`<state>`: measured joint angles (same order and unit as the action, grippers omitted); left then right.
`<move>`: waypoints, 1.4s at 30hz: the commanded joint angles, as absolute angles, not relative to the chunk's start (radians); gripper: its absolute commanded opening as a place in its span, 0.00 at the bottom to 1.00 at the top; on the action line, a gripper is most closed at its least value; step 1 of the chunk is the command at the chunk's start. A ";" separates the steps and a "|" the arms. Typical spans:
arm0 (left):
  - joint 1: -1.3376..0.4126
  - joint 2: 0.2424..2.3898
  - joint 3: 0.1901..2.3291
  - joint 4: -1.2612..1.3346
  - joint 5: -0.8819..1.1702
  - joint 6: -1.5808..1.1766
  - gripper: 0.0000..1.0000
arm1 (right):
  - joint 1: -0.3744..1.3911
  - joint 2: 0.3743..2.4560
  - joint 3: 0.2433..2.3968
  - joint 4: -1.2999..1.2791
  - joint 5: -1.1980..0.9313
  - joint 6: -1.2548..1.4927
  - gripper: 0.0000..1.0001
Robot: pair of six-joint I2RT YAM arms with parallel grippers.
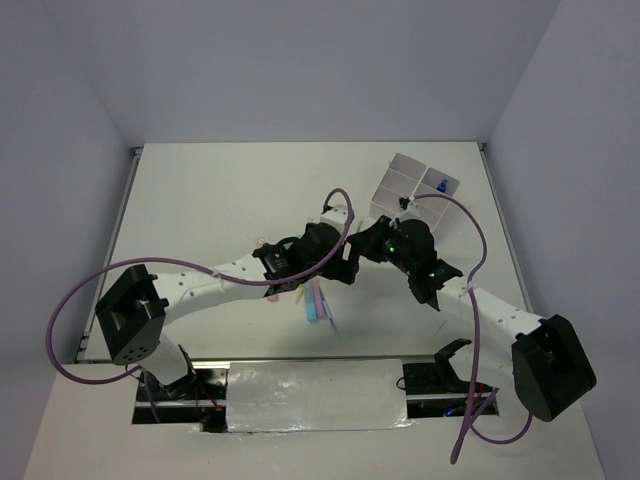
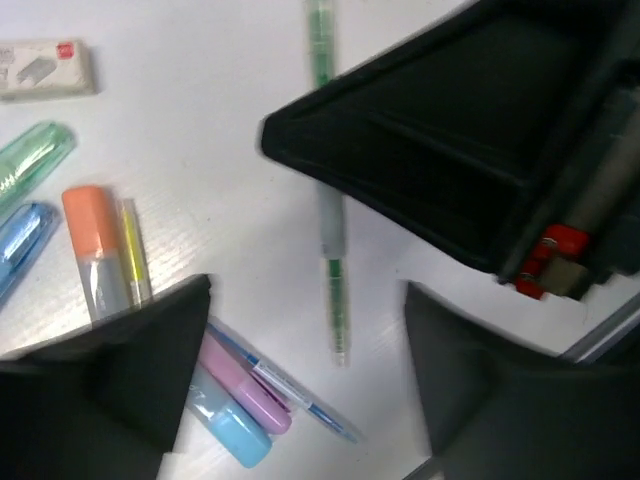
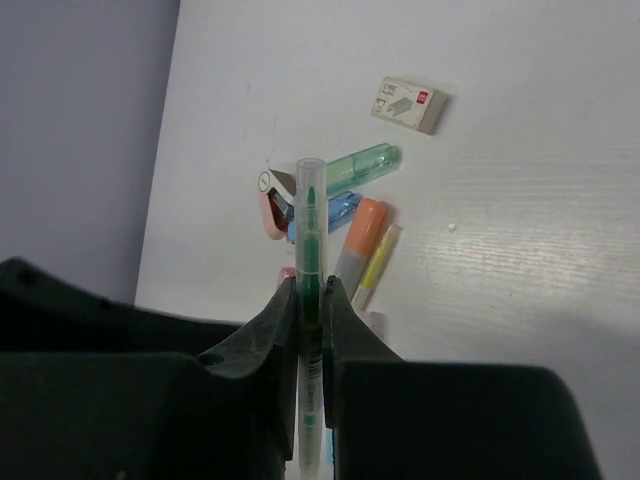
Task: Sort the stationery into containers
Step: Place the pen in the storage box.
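My right gripper [image 3: 311, 290] is shut on a thin green pen [image 3: 310, 225], which sticks out past the fingertips. In the top view it [image 1: 378, 240] sits mid-table, near the white multi-compartment tray [image 1: 398, 182]; one compartment holds a small blue item [image 1: 440, 185]. My left gripper [image 2: 305, 330] is open and empty, well above the table, with the green pen [image 2: 332, 240] between and beyond its fingers. Beside its left finger lie a pink marker [image 2: 245, 385], a light blue marker [image 2: 235, 437] and a thin blue pen [image 2: 295, 395].
Loose on the table are an orange marker [image 3: 362, 232], a yellow pen [image 3: 376, 268], a green marker [image 3: 362, 165], a blue marker [image 3: 338, 208], a pink clip [image 3: 270, 208] and a boxed eraser [image 3: 410, 103]. The two grippers [image 1: 335, 262] are close together.
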<state>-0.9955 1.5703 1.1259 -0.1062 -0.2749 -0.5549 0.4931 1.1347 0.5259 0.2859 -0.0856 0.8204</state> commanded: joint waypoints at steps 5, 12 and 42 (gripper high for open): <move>-0.991 1.531 1.232 -0.389 -0.592 -0.638 0.99 | 0.449 1.104 0.716 0.226 0.124 0.540 0.00; -0.953 1.252 0.972 -0.439 -0.599 -0.729 0.99 | 0.336 1.334 0.985 0.322 0.347 0.292 0.00; -0.917 0.994 0.733 -0.371 -0.611 -0.696 0.99 | 0.118 1.936 1.416 0.471 0.233 0.009 0.08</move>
<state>-0.9230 0.9901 0.7364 -0.3985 -0.6048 -0.6861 0.1181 1.9297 1.3827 0.4187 0.2211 0.0315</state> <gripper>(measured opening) 0.993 0.172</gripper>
